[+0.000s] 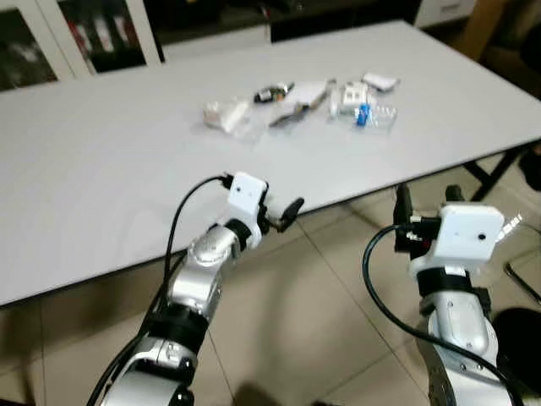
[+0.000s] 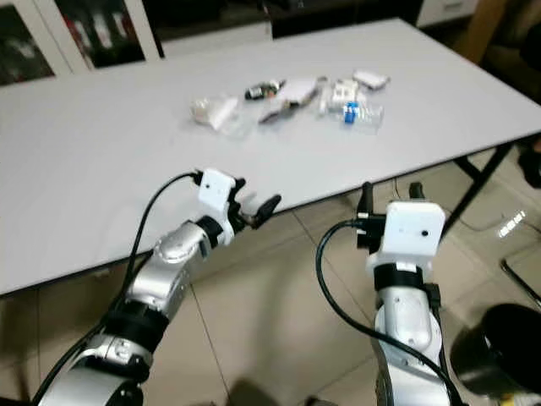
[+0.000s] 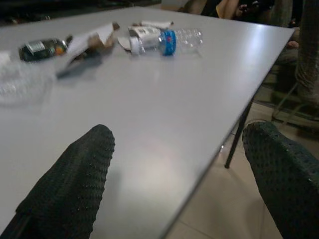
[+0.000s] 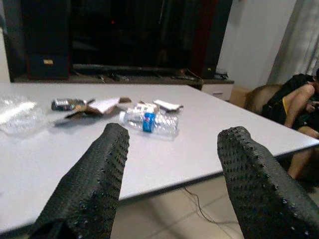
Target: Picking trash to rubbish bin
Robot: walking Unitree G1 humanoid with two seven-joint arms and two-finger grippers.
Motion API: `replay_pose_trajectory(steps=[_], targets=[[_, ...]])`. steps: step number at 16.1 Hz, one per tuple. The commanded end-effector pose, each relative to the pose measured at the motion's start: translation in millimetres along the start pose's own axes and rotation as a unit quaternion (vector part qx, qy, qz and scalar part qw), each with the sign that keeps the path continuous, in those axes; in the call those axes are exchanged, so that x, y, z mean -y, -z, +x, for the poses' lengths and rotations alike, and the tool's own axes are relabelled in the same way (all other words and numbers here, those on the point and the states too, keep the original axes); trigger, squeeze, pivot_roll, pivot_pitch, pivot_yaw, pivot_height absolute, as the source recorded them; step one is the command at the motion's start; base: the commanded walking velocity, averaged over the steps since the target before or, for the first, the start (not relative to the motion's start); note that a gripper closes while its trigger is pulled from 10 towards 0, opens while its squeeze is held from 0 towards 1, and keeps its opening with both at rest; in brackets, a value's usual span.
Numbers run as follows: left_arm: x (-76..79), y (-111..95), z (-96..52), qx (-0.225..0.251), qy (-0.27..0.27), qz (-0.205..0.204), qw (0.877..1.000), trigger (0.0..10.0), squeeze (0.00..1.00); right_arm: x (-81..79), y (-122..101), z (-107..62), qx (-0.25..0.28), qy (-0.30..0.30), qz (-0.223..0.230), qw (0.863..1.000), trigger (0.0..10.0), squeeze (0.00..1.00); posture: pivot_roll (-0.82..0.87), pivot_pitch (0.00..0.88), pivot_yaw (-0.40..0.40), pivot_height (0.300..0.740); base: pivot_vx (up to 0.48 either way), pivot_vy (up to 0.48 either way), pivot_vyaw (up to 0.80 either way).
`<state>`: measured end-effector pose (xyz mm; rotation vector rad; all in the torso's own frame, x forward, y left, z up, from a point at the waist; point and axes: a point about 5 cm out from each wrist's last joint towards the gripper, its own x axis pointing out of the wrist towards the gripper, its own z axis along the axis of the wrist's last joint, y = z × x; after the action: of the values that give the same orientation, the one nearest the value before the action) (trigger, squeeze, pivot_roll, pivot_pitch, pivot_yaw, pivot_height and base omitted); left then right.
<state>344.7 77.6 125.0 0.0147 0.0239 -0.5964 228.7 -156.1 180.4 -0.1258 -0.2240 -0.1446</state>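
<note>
Well beyond both gaping pincers, left pincer (image 1: 283, 216) and right pincer (image 1: 427, 200), the trash (image 1: 304, 101) lies mid-bench (image 1: 101, 178), untouched.

I'm looking down at a long white table (image 1: 101, 161) with dark legs, standing on a beige tiled floor (image 1: 321, 279). All the litter sits in one loose cluster toward the table's far side. At the cluster's left end lies crumpled clear plastic (image 1: 226, 115). Next to it is a small dark bottle (image 1: 272, 92) on its side, then torn cardboard (image 1: 303, 100) with a dark strip beside it. At the right end a clear bottle (image 1: 369, 116) with a blue label lies on its side, near a white packet (image 1: 379, 81) and a small white carton (image 1: 352, 93). I can't tell which pieces touch.
</note>
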Motion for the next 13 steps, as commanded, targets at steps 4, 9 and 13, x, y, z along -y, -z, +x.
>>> replay_pose_trajectory(steps=[4,9,13], targets=[[-4.7,-8.9,4.7,0.009,-0.006,0.005,1.000,10.0,0.00,-3.8,-5.1,0.8,0.007,-0.008,0.012,1.000,10.0,0.00,0.03,0.085,0.039,0.740,0.458,0.000,0.00],[-5.2,-10.2,5.2,0.011,-0.004,0.008,1.000,10.0,0.00,-7.7,-2.3,-1.5,-0.007,-0.030,0.020,0.999,10.0,0.00,0.04,0.085,0.044,0.740,0.470,0.000,0.00],[-5.2,-11.4,5.1,0.013,-0.001,0.014,1.000,10.0,0.00,-12.1,1.0,-4.1,-0.019,-0.047,0.024,0.998,10.0,0.00,0.03,0.085,0.046,0.740,0.459,0.000,0.00]])
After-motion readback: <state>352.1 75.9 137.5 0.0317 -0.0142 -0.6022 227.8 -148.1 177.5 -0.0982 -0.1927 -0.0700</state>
